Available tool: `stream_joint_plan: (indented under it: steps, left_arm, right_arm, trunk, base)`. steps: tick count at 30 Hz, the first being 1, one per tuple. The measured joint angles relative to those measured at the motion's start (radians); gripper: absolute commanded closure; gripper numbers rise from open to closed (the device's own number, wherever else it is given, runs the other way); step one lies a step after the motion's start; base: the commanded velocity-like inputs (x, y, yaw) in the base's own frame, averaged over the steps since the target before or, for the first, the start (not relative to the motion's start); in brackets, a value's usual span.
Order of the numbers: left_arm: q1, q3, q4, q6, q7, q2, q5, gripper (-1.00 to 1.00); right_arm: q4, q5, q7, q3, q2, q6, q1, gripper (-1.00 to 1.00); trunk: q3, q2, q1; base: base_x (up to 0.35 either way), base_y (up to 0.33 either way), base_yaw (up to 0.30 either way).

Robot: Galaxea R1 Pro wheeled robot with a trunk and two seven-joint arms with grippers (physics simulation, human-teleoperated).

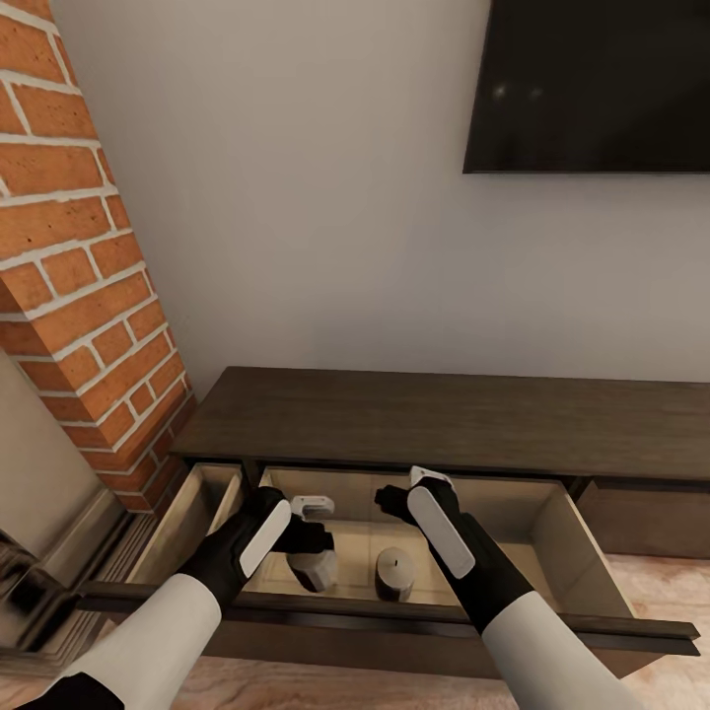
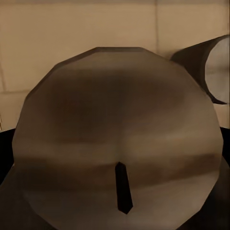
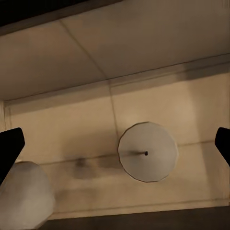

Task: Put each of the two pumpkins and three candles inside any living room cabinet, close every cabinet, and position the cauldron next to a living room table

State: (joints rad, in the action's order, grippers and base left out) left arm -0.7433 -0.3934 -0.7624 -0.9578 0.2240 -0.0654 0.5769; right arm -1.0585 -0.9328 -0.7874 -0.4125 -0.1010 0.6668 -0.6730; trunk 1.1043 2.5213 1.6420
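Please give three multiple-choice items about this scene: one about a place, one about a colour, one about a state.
1. Where does the free candle stand?
A. on the cabinet top
B. inside the open drawer
C. on the floor

2. What colour is the cabinet?
A. white
B. green
C. dark brown

3. How are the jaws of the right gripper?
A. open
B. shut on a candle
C. shut on a pumpkin

Answers:
1. B: the candle stands on the floor of the drawer.
2. C: the cabinet has a dark brown top.
3. A: the right gripper has its jaws wide apart.
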Motion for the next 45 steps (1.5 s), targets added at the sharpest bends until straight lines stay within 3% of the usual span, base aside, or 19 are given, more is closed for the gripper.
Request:
stream_joint_plan:
  steps: [9, 14, 17, 20, 25, 29, 41, 45]
  left_arm:
    - [0.001, -0.002, -0.001, 0.005, -0.016, 0.001, -0.004, -1.00]
    - [0.000, -0.021, 0.000, 0.017, 0.063, -0.002, -0.026, -1.00]
    - [0.000, -0.024, -0.003, 0.016, 0.077, -0.002, -0.028, -1.00]
    - [0.001, -0.027, -0.001, 0.017, 0.016, -0.002, -0.033, -1.00]
    - [0.001, -0.029, 0.000, 0.019, -0.020, -0.002, -0.047, -1.00]
    - [0.001, -0.029, 0.000, 0.020, -0.025, -0.002, -0.050, -1.00]
    - [0.001, -0.028, -0.001, 0.019, -0.027, -0.003, -0.050, -1.00]
    - [0.001, -0.028, -0.001, 0.015, -0.026, -0.005, -0.051, -1.00]
  right_arm:
    - [-0.039, -0.007, 0.001, 0.002, 0.001, 0.016, 0.000, -1.00]
    - [-0.042, -0.007, 0.002, 0.003, 0.001, 0.028, 0.000, -1.00]
    - [-0.043, -0.007, 0.002, 0.003, 0.001, 0.029, 0.000, -1.00]
    - [-0.043, -0.007, 0.002, 0.003, 0.001, 0.030, 0.000, -1.00]
    - [-0.043, -0.008, 0.002, 0.003, 0.001, 0.030, 0.000, -1.00]
    - [-0.043, -0.008, 0.002, 0.003, 0.001, 0.031, 0.000, -1.00]
    - [-0.042, -0.008, 0.002, 0.003, 0.001, 0.031, 0.000, -1.00]
    - [-0.042, -0.009, 0.003, 0.003, 0.001, 0.031, 0.000, -1.00]
  trunk:
    - [0.000, 0.000, 0.000]
    - [0.000, 0.000, 0.000]
    - [0.000, 0.000, 0.000]
    - [0.000, 0.000, 0.000]
    - [0.000, 0.000, 0.000]
    - [0.000, 0.000, 0.000]
    - [-0.046, -0.003, -0.005]
    - [-0.046, -0.003, -0.005]
  base:
    - [0.000, 0.000, 0.000]
    - [0.000, 0.000, 0.000]
    - [0.000, 0.000, 0.000]
    - [0.000, 0.000, 0.000]
    - [0.000, 0.000, 0.000]
    - [0.000, 0.000, 0.000]
    - [0.000, 0.000, 0.000]
    - [0.000, 0.000, 0.000]
